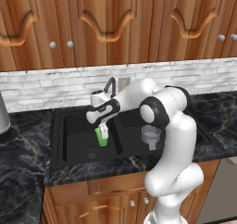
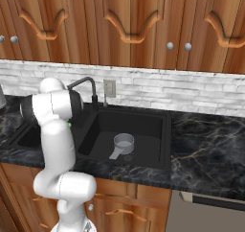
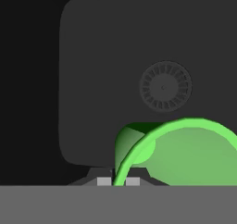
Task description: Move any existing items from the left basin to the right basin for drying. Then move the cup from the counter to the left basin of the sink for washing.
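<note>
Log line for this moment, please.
gripper: shut on cup rim | cup: held upright over left basin | right basin: grey handled vessel inside | stage: lowering cup for washing

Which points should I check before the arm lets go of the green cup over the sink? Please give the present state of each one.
1. Gripper shut on the cup's wall: ok.
2. Green cup over the left basin, not the right: ok.
3. Left basin floor around the drain free of other items: ok.
4. Grey handled vessel already in the right basin: ok.
5. Cup bottom resting on the basin floor: cannot tell.
</note>
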Robot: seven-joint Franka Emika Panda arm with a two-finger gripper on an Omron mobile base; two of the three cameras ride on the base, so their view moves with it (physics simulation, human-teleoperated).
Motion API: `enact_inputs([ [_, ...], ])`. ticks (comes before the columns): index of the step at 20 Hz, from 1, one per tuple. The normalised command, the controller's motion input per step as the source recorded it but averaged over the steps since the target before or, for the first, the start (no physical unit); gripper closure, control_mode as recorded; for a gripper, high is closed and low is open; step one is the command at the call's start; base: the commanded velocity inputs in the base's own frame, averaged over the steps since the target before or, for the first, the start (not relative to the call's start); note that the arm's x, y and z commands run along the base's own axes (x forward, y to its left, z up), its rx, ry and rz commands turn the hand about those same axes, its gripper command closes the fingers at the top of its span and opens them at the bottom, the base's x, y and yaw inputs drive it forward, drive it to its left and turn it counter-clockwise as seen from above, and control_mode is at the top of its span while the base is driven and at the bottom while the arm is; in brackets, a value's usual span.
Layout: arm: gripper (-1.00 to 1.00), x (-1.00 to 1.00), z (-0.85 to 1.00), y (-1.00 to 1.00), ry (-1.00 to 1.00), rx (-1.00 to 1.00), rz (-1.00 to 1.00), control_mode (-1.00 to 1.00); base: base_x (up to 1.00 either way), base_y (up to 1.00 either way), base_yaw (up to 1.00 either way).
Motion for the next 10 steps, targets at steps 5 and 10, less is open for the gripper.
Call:
enact_inputs([
  [5,1.00,0.33,-0.41,0.02,0.03,0.00,0.00,-1.00,0.00,0.00,0.00],
  [10,1.00,0.31,-0.40,0.01,0.01,0.00,0.00,-1.00,0.00,0.00,0.00],
])
